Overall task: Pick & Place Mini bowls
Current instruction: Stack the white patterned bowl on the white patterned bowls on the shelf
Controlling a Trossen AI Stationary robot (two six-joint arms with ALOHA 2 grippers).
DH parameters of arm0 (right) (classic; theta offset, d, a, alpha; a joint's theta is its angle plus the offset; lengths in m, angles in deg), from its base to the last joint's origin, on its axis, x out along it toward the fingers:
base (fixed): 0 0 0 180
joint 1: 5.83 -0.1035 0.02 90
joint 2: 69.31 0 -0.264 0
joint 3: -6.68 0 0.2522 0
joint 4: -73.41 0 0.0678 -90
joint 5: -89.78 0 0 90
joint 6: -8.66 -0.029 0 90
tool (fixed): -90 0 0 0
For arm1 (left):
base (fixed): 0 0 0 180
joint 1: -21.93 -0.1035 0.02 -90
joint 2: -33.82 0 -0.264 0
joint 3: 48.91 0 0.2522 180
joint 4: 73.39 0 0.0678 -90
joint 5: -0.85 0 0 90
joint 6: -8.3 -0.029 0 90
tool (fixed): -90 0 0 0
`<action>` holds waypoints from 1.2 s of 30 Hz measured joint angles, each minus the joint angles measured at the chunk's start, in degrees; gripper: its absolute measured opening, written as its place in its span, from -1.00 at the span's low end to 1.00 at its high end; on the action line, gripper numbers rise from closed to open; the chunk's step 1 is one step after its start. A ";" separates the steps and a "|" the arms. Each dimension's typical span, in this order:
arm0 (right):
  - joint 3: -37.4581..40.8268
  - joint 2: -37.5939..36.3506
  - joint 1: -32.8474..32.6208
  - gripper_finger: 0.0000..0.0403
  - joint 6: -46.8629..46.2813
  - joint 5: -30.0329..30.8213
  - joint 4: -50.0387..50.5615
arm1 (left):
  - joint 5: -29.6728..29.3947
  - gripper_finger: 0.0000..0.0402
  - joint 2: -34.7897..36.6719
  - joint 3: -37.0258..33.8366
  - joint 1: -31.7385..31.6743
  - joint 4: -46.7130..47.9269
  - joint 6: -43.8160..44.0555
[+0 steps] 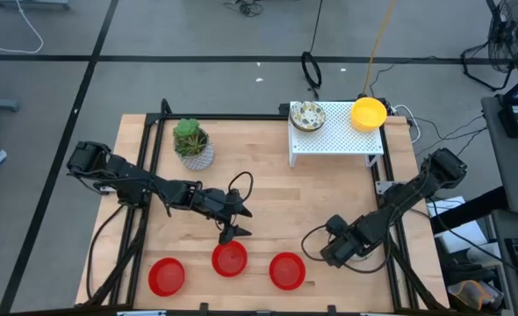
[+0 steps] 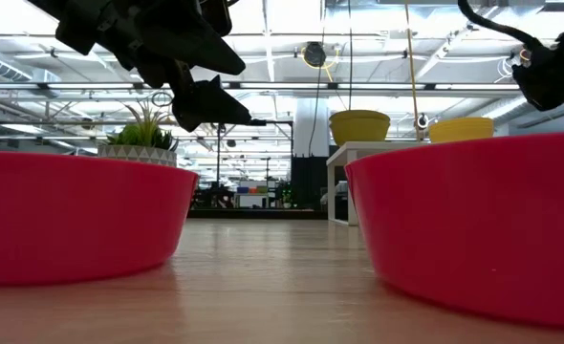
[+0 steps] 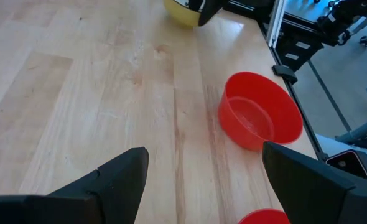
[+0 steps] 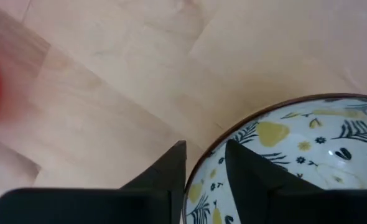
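Three red mini bowls [image 1: 166, 276] [image 1: 229, 259] [image 1: 286, 270] stand in a row along the table's near edge. On the white stand [image 1: 336, 140] at the back right sit a floral bowl [image 1: 308, 115] and a yellow bowl [image 1: 369, 113]. My right gripper [image 1: 334, 253] points down at the near right, closing. Its fingers straddle the rim of another floral bowl [image 4: 295, 155], which is whitish inside and yellow outside [image 3: 180, 11] and rests on the table. My left gripper [image 1: 237, 219] hovers open just behind the middle red bowl, holding nothing. My right gripper comes at the floral bowl's rim [image 4: 203, 163] from above. One finger [image 4: 252, 177] is inside the bowl and the other [image 4: 168, 171] is outside. A gap still shows between them, and I cannot tell whether either finger touches the rim.
A white pot with a green plant [image 1: 192, 143] stands at the back left. A black frame runs along the table's edges. Bare wood lies between the stand, the plant and the red bowls.
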 joint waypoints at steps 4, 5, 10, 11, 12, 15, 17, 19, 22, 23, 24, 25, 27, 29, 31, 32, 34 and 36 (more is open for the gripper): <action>0.00 -0.02 0.03 -0.75 4.53 -1.56 0.63 | 0.00 0.59 0.00 0.00 0.00 0.01 -0.03; -0.01 -0.03 0.07 -0.82 5.74 -1.84 0.65 | 0.00 0.59 0.00 0.00 0.01 0.00 -0.03; -0.11 -0.51 0.12 -0.93 10.60 -2.46 0.94 | 0.00 0.59 0.00 0.00 0.01 0.01 -0.03; -0.09 -0.65 0.35 -0.93 10.91 -2.43 0.76 | 0.00 0.59 0.00 0.00 0.02 0.00 -0.03; -0.18 -0.84 0.61 -0.93 11.26 -2.24 0.60 | 0.00 0.59 0.00 0.00 0.00 0.00 -0.03; -1.60 -1.51 1.15 -0.97 14.45 1.08 0.18 | 0.00 0.59 0.00 0.00 0.00 0.00 -0.18; -3.55 -1.87 1.69 -0.98 18.69 6.05 -0.41 | -0.02 0.59 0.00 0.00 0.00 0.00 -0.61; -5.97 -2.38 2.28 -1.00 24.64 11.29 -1.23 | -0.02 0.59 0.00 0.00 0.00 -0.05 -1.20; -10.83 -3.87 4.10 -1.00 34.55 18.92 -1.36 | -0.02 0.59 0.00 0.00 -0.04 -0.09 -1.68; -12.39 -4.41 4.98 -1.00 37.79 21.36 -1.39 | -0.02 0.59 0.00 0.00 -0.03 -0.11 -1.69; -13.79 -4.96 6.02 -1.00 40.93 23.33 -1.34 | -0.02 0.59 0.00 0.00 -0.04 -0.07 -1.69; -15.25 -5.40 7.25 -1.00 44.05 25.36 -1.40 | -0.02 0.59 0.00 0.00 -0.04 -0.09 -1.73; -17.90 -6.59 10.12 -1.00 49.68 29.01 -1.66 | -0.02 0.59 0.00 0.00 -0.02 -0.02 -2.04; -19.75 -8.19 13.28 -1.00 54.68 30.86 -1.68 | -0.02 0.59 0.00 0.00 -0.03 -0.04 -2.41; -20.70 -9.90 17.41 -1.00 58.96 31.32 -2.01 | -0.02 0.59 0.00 0.00 -0.04 -0.03 -3.32; -20.86 -10.66 19.68 -1.00 60.96 31.24 -2.90 | -0.02 0.59 0.00 0.00 -0.04 -0.04 -3.75; -20.87 -12.24 24.71 -1.00 65.52 31.28 -4.96 | -0.02 0.59 0.00 0.00 -0.04 -0.02 -4.70; -20.87 -13.56 30.22 -1.00 69.50 31.81 -6.45 | -0.02 0.59 0.00 0.00 -0.04 -0.02 -5.54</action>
